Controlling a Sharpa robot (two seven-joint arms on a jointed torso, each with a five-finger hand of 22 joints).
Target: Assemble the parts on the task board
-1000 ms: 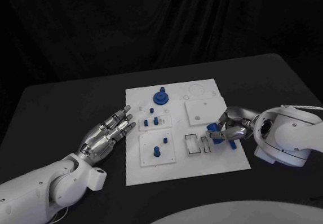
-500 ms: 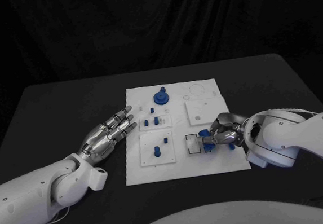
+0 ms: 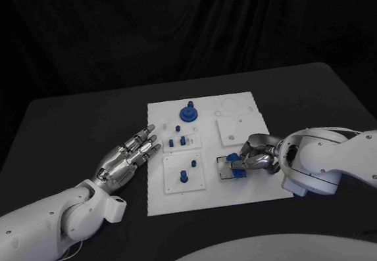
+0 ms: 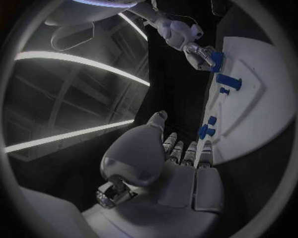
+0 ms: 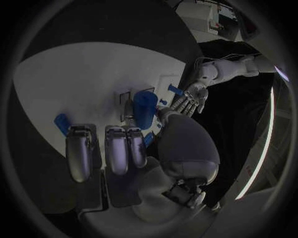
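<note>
Right hand (image 3: 255, 158) pinches a small blue plastic part (image 3: 234, 158) over the clear rectangular slot (image 3: 225, 168) near the white task board's (image 3: 255, 190) near edge, probably to seat it. Left hand (image 3: 127, 154) hovers spread over the black counter (image 3: 55, 137) just left of the board, holding nothing.

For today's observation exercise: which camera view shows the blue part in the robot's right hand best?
The right wrist view: the blue part sits large before the fingers over the task board. The head view shows it small in the right hand; the left wrist view, distant.

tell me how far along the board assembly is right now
Not done yet: several blue parts stand on the task board, including a round knob. In hand: the right hand holds a blue part over a rectangular slot. Left: seating it. The left hand hovers open beside the board.
</note>
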